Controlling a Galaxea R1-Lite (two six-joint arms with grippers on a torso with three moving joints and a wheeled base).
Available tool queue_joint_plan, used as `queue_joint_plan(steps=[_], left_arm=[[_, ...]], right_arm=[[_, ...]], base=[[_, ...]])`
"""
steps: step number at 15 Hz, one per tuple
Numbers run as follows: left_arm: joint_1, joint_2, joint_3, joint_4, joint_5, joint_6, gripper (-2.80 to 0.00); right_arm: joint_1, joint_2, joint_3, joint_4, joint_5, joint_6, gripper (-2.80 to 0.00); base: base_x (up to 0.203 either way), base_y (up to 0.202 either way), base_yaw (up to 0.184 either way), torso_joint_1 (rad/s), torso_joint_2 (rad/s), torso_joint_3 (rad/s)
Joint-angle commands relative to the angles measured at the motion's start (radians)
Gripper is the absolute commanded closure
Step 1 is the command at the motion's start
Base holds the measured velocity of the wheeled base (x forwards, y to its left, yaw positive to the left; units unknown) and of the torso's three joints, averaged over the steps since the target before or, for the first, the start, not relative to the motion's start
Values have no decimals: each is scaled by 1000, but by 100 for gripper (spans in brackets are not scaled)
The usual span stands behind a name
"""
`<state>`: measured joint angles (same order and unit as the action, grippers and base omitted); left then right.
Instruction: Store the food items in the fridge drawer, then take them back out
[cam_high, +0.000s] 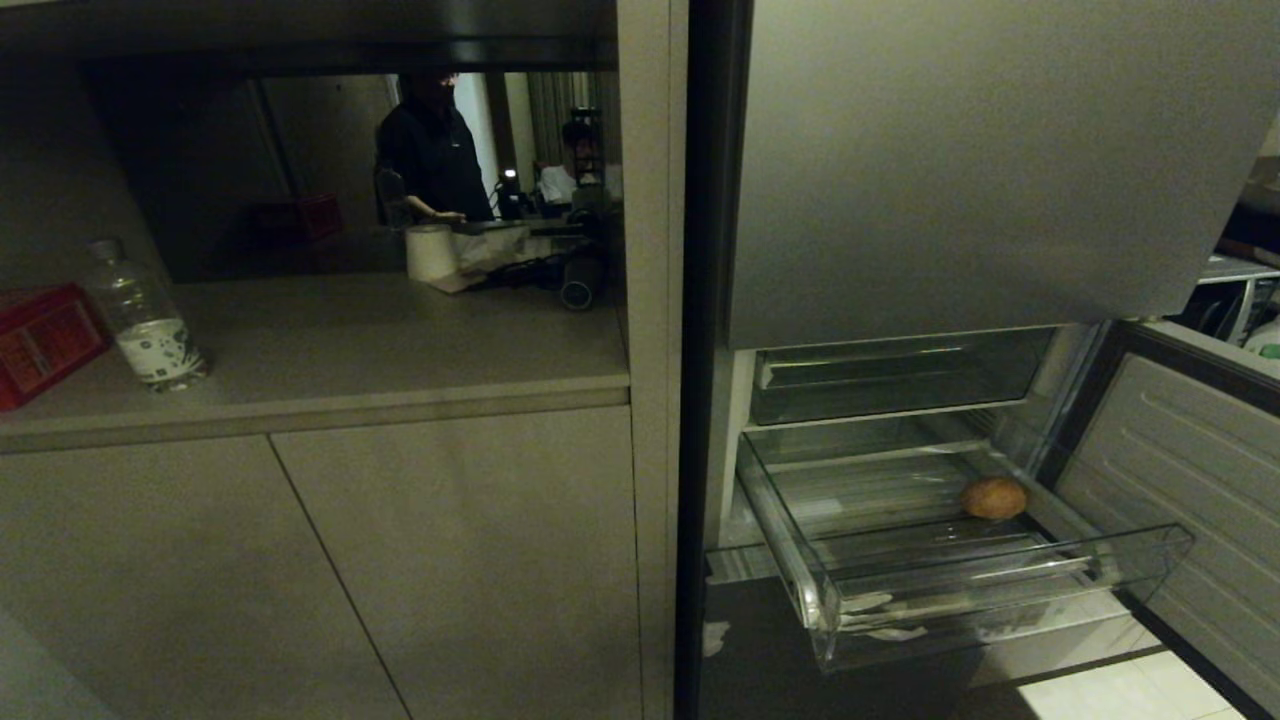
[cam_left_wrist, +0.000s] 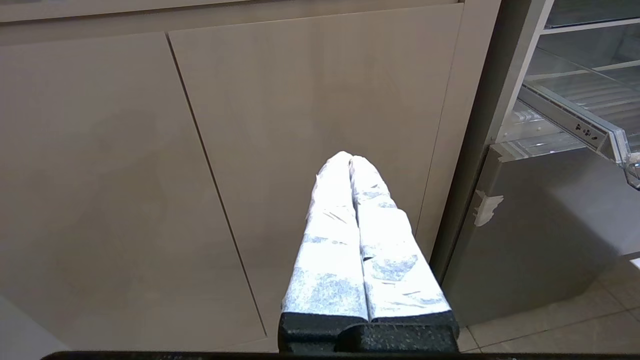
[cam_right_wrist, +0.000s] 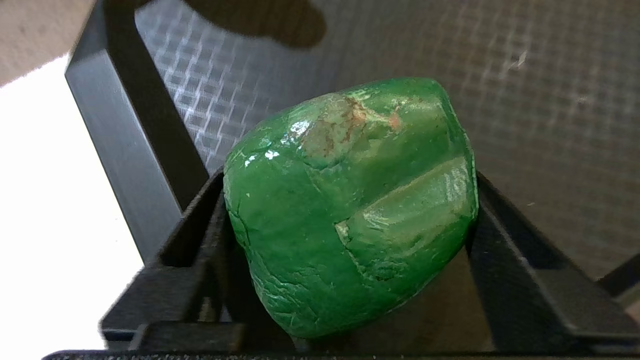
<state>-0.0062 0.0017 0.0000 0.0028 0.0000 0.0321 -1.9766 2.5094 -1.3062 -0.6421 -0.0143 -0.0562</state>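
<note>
One brown potato (cam_high: 994, 497) lies in the open fridge drawer (cam_high: 1000, 590).

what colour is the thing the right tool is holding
Green pepper, glossy with a brownish scuff; right wrist view.

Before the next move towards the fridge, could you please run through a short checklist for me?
1. Fridge drawer pulled out: ok.
2. Free floor in the drawer beside the brown food item: ok.
3. Green pepper held between the right claw's fingers: ok.
4. Left claw shut and empty, facing the cabinet door: ok.
5. Right arm's path to the drawer: cannot tell, arm outside the head view.
</note>
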Motion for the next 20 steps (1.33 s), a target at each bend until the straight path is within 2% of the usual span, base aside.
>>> queue_joint_plan(steps=[1, 11, 15, 17, 18, 20], left_arm=[[0, 1, 0, 0, 0, 0, 0], [0, 1, 0, -1, 0, 0, 0], [0, 1, 0, 0, 0, 0, 0], [0, 1, 0, -1, 0, 0, 0], [0, 1, 0, 0, 0, 0, 0], [0, 1, 0, 0, 0, 0, 0]], right_arm=[[-3, 16, -4, -2, 0, -1, -280], [-34, -20, -36, -1, 7, 7, -280], [-45, -210, -14, 52, 30, 39, -280], [-45, -355, 17, 99, 86, 64, -280], [-36, -445, 40, 121, 124, 79, 0], [1, -628, 91, 163, 189, 115, 0]], base=[[0, 0, 0, 0, 0, 0], [0, 0, 0, 0, 0, 0], [0, 0, 0, 0, 0, 0], [0, 0, 0, 0, 0, 0], [0, 0, 0, 0, 0, 0], [0, 0, 0, 0, 0, 0]])
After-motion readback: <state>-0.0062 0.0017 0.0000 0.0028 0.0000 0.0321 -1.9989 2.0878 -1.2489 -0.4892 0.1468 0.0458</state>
